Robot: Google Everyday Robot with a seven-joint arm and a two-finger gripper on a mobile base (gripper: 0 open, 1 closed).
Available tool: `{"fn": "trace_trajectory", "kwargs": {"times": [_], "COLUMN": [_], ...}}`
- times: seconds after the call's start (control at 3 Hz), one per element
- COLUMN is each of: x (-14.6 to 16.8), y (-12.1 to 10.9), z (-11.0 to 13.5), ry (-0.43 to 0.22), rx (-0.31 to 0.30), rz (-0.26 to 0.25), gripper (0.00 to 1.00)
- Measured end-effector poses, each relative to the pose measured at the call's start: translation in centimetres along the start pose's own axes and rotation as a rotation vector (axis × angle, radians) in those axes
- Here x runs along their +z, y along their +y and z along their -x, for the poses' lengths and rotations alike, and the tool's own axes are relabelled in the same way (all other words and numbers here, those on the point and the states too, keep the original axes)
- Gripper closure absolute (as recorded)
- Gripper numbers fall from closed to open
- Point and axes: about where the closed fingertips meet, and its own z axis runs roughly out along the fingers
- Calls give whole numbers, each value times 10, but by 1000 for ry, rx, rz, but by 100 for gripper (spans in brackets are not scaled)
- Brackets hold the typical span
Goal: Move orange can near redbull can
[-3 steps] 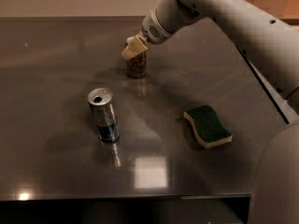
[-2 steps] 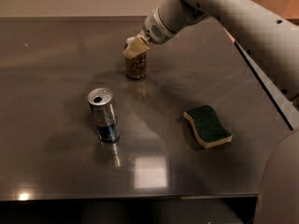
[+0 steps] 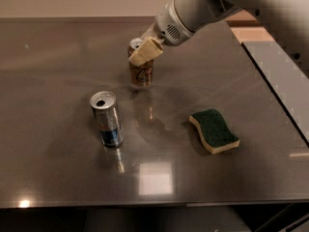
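Note:
The orange can (image 3: 141,72) is held just above the dark table (image 3: 58,71) at the back middle, leaning slightly. My gripper (image 3: 144,51) comes down from the upper right and is shut on the can's upper part. One beige finger (image 3: 146,52) crosses the front of the can and the other is hidden behind it. The redbull can (image 3: 107,119) stands upright in front and to the left, about a can's height away from the orange can.
A green and yellow sponge (image 3: 214,131) lies on the table to the right of the cans. My white arm (image 3: 231,4) reaches in from the upper right. The table's right edge (image 3: 275,100) runs diagonally, and its front edge is near the bottom.
My gripper has risen a little with the orange can. The redbull can and the sponge have not moved.

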Motion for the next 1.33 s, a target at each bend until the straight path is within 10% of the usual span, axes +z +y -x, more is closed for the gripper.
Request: {"fn": "trace_trajectory", "kwargs": {"times": [1.33], "x": [-19], "y": [129], "z": [-21], "ry": [-18], "rx": [-218], "rz": [267], "gripper": [100]}}
